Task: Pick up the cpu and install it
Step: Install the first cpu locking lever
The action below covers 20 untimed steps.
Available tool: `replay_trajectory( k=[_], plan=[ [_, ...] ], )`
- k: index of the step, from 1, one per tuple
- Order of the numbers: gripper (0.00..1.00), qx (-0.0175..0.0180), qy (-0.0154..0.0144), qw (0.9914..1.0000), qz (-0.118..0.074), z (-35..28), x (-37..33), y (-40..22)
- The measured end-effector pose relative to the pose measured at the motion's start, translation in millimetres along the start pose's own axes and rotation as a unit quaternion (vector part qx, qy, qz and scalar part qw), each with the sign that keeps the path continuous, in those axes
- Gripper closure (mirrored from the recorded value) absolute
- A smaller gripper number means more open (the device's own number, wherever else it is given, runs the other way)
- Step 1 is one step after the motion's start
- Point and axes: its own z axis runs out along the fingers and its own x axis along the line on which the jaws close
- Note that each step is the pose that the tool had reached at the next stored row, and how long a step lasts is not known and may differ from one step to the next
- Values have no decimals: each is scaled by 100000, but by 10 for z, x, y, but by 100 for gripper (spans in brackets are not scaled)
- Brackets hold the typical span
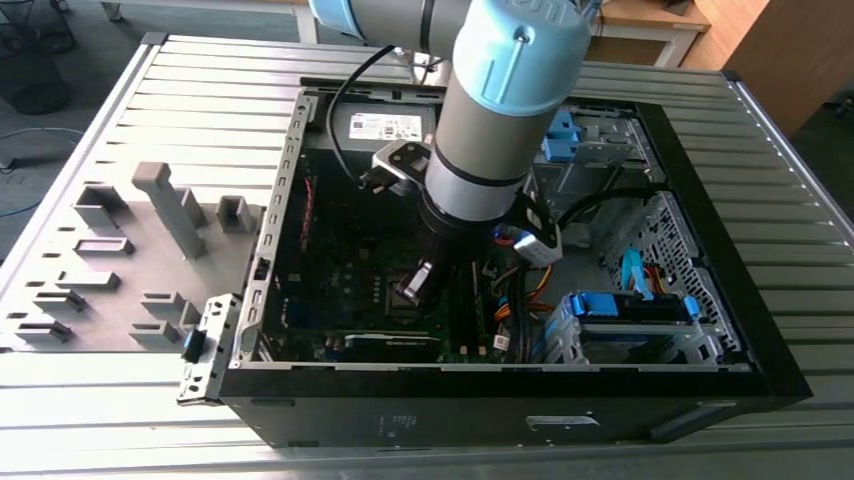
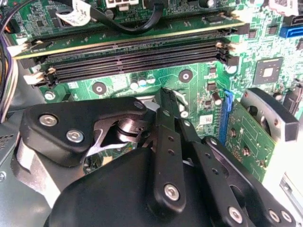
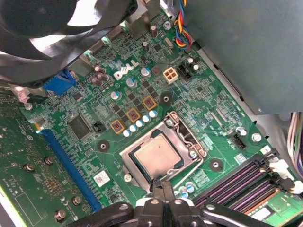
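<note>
Gripper: the black two-fingered gripper point(image 3: 163, 185) is seen with its fingertips drawn together, and nothing is clamped between them.
Gripper position: the tip is held low over the board, just beside one edge of the socket, as seen in the first wrist view; in the second wrist view the closed tip point(image 2: 165, 94) is pointed down at the board below the memory slots.
Arm: the grey and pale-blue robot arm point(image 1: 487, 120) is reached down into the open case, with the gripper point(image 1: 416, 285) over the board in the exterior view.
Cpu: the small flat square cpu with a silvery-grey metal top point(image 3: 155, 159) is seated flat in the socket, near the fingertips but not touched by them.
Socket: the cpu is framed on all sides by a silvery metal socket bracket point(image 3: 183, 131).
Board: the green motherboard point(image 3: 199, 94) is laid flat in the case; long black memory slots point(image 2: 137, 52) are run side by side across it, and a long blue slot point(image 3: 71, 165) is set well to one side of the socket.
Case: the black open-sided computer case point(image 1: 507, 400) is laid on a slatted grey metal table point(image 1: 200, 90).
Tray: a grey tray with upright plastic blocks point(image 1: 134, 262) is placed beside the case, on the exterior view's left.
</note>
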Motion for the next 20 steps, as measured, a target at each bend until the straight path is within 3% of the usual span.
replay_trajectory(
  k=[8, 20],
  plan=[
    [89, 242, 301, 99999, 33, 50, -5, -3],
    [89, 258, 321, 99999, 41, 82, -13, -17]
  ],
)
